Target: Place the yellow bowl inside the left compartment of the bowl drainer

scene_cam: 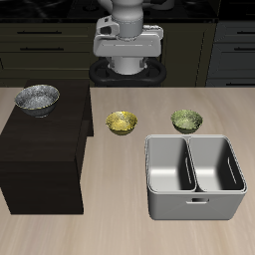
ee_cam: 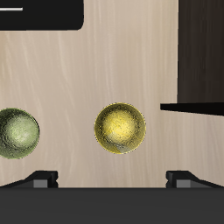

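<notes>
The yellow bowl (scene_cam: 122,123) (ee_cam: 120,128) sits upright on the wooden table, between the dark cabinet and the bowl drainer (scene_cam: 195,204). The drainer is a grey metal tub with two square wells, both holding nothing. Its left compartment (scene_cam: 169,166) is the well nearer the yellow bowl. My gripper (scene_cam: 127,47) (ee_cam: 112,179) hangs high near the table's back, open and holding nothing. In the wrist view the yellow bowl lies almost straight below, just ahead of the fingertips (ee_cam: 39,179).
An olive-green bowl (scene_cam: 186,121) (ee_cam: 17,133) stands beside the yellow one, behind the drainer. A larger silver-grey bowl (scene_cam: 37,99) rests on top of a low dark cabinet (scene_cam: 42,159) (ee_cam: 203,61) next to the yellow bowl.
</notes>
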